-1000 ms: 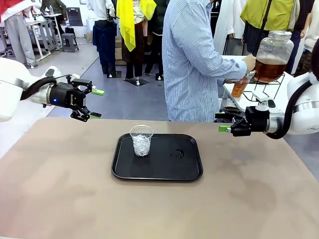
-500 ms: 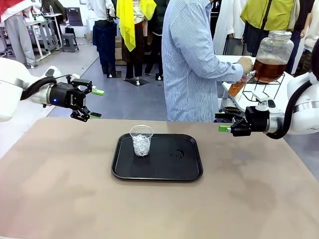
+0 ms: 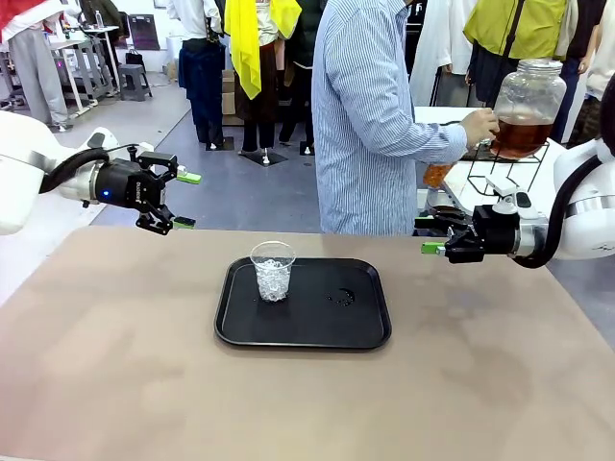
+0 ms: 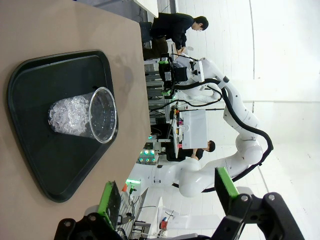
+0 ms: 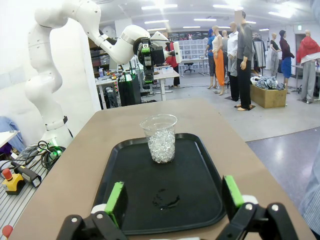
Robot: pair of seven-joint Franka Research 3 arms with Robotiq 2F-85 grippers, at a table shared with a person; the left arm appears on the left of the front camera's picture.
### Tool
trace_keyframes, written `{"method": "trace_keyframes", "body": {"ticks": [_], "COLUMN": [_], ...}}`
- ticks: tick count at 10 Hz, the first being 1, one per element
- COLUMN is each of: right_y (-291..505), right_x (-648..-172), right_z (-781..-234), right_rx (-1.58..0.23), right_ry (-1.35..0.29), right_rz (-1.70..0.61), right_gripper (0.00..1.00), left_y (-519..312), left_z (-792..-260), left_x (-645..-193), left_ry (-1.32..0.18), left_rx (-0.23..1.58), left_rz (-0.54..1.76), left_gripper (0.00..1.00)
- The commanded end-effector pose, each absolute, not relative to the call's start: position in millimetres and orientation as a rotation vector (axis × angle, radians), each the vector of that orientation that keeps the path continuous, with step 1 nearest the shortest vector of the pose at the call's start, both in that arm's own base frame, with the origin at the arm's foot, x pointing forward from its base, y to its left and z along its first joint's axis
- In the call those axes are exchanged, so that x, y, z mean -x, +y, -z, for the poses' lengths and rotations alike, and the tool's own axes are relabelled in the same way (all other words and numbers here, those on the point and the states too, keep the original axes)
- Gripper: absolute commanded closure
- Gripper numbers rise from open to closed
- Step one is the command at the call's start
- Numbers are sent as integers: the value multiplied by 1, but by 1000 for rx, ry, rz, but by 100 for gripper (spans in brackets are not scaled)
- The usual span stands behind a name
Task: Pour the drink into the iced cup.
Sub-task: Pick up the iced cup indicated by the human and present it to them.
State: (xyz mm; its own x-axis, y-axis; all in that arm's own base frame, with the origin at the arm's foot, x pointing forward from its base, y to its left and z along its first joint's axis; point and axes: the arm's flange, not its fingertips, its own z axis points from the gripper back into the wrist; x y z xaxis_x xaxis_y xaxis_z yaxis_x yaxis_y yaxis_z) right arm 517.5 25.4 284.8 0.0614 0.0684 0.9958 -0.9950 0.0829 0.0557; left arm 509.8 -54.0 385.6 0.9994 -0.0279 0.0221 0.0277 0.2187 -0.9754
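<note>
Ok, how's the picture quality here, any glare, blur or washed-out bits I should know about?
Front view: even light, sharp, no hard shadows around the cup. Left wrist view: rolled sideways, far wall blown out white. Right wrist view: ceiling lights flare, cup crisp.

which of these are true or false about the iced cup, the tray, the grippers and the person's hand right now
1. The iced cup stands upright on the black tray. True.
2. The person's hand rests on the tray. False: it is up at the glass jar holding the brown drink, beyond the table.
3. The cup already holds brown drink. False: only clear ice shows in it.
4. The left gripper and the right gripper are both open and empty. True.
</note>
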Motion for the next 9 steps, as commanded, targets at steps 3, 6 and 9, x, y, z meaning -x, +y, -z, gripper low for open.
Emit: {"method": "trace_keyframes", "body": {"ticks": [3,6,9], "right_y": [27,27,27], "right_x": [-519,-519,-519], "right_z": [-289,-289,-289], "right_rx": [-1130,-1130,-1130], "right_ry": [-1145,-1145,-1145], "right_rz": [-1144,-1144,-1144], "right_gripper": [0,0,0], "left_y": [-54,-54,-54], "left_z": [-387,-387,-387], "left_x": [-504,-504,-504], "left_ry": [-17,-17,-17], "left_rx": [1349,1349,1349], "left_rz": [46,46,46], "left_gripper": [0,0,0]}}
